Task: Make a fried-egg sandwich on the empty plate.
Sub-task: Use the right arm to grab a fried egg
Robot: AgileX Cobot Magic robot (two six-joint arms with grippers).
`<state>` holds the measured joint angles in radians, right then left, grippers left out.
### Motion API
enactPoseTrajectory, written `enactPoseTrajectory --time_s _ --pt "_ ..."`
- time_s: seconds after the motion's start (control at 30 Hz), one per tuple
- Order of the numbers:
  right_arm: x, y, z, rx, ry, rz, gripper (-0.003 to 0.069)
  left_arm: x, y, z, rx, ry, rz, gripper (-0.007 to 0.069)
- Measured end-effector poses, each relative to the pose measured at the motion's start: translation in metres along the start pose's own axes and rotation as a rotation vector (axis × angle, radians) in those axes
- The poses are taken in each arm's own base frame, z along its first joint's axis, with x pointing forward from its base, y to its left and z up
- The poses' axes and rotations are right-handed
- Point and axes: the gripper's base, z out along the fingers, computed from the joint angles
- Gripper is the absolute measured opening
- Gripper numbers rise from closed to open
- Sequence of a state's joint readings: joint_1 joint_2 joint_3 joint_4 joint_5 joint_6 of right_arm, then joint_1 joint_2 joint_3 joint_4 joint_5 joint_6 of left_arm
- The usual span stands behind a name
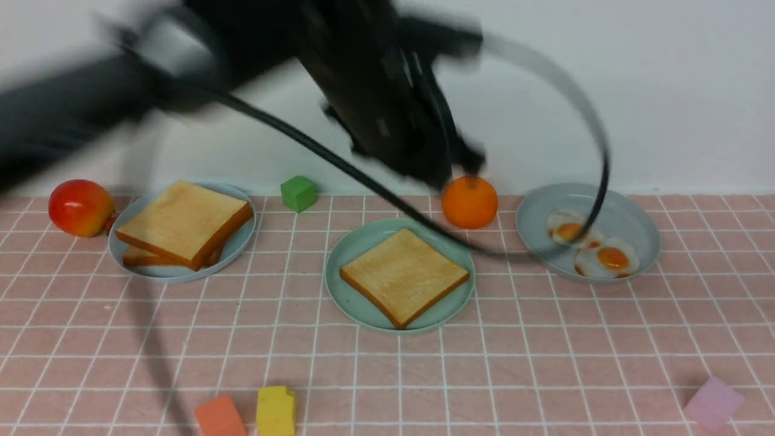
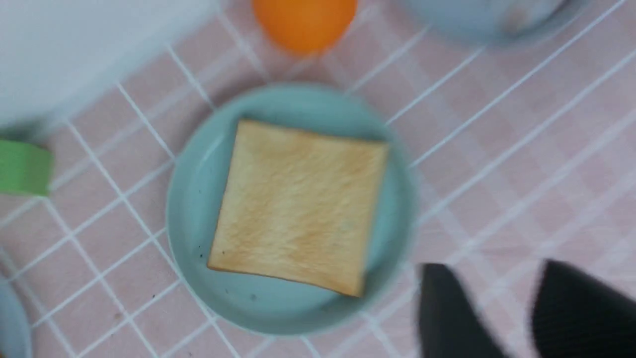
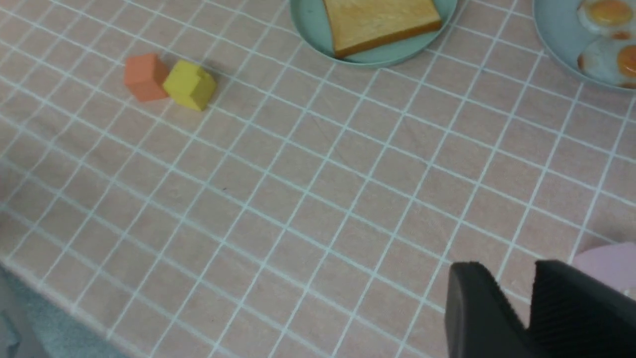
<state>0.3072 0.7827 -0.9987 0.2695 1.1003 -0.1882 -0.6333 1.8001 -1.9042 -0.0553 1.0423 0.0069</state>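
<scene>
above the toast slice point(image 1: 404, 275) on the plate point(image 1: 357, 297), left pincer point(image 2: 497, 271) seems parted.

Directly ahead of me, the shallow round mint-green plate point(image 1: 351, 306) sits flat and carries one square golden toast slice point(image 1: 404, 275), dark-crusted, with a corner pointing toward me.

A pale pink tablecloth point(image 1: 545, 363) carries a grid of thin white lines, and the wall point(image 1: 666, 91) behind it is plain white. At the centre, a round mint-green plate point(image 1: 348, 303) shows tiny dark specks. Its square toast slice point(image 1: 402, 274) is golden with a dark brown crust.

At far left, a pale blue plate point(image 1: 175, 274) holds matching golden toast slices point(image 1: 181, 221). At far right, a grey-blue plate point(image 1: 629, 218) holds white fried eggs point(image 1: 605, 257) with orange yolks.

Along the far edge are a red-and-yellow fruit point(image 1: 80, 207), a green cube point(image 1: 298, 193) and a round orange fruit point(image 1: 469, 201). Near left lie an orange block point(image 1: 220, 416) and a yellow block point(image 1: 275, 410), and near right a pink block point(image 1: 713, 402).
</scene>
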Motion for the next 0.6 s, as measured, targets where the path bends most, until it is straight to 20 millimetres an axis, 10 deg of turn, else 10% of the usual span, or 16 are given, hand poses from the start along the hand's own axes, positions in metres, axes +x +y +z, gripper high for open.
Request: enactPoseTrajectory --time_s 0.07,0.2,0.33,0.6 --pt "-0.015 -0.013 0.032 0.037 0.045 0.003 0.0206 0.0 -0.007 -0.076 0.045 -0.116 -0.013 0.0024" --pt "-0.034 -0.035 0.088 0.109 0.152 -0.034 0.0214 0.023 -0.014 -0.147 0.094 -0.21 -0.019 -0.0013" --pt "-0.056 -0.058 0.144 0.166 0.289 -0.083 0.0219 0.077 -0.015 -0.175 0.096 -0.196 -0.024 -0.0013" --pt "-0.089 -0.111 0.225 0.289 0.457 -0.226 0.0236 0.195 -0.01 -0.167 0.077 -0.187 -0.043 -0.0013"
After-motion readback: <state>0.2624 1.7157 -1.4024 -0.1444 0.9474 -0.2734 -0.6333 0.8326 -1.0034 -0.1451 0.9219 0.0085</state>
